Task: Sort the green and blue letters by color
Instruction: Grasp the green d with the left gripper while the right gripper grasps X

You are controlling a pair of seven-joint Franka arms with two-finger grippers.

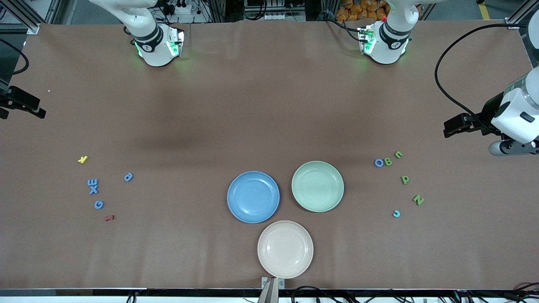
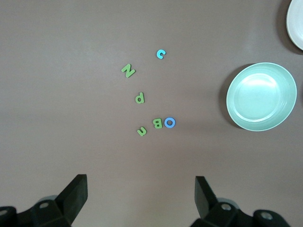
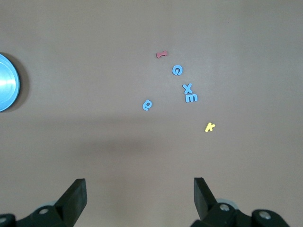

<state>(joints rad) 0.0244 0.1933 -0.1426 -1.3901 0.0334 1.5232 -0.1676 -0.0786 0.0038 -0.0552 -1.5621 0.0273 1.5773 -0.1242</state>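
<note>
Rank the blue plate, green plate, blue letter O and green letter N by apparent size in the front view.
1. Blue plate and green plate: look alike, unranked.
2. Green letter N and blue letter O: too close to rank, far smaller than either plate.

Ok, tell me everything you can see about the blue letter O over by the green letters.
The blue letter O is a small, chunky ring-shaped piece in medium blue with a matte look. It lies flat on the brown table toward the left arm's end, right beside the green letter B, with a narrow gap between them. The green plate sits apart from it, toward the middle of the table. Nothing holds it: in the left wrist view it lies clear of the left gripper, whose fingers stand open.
</note>
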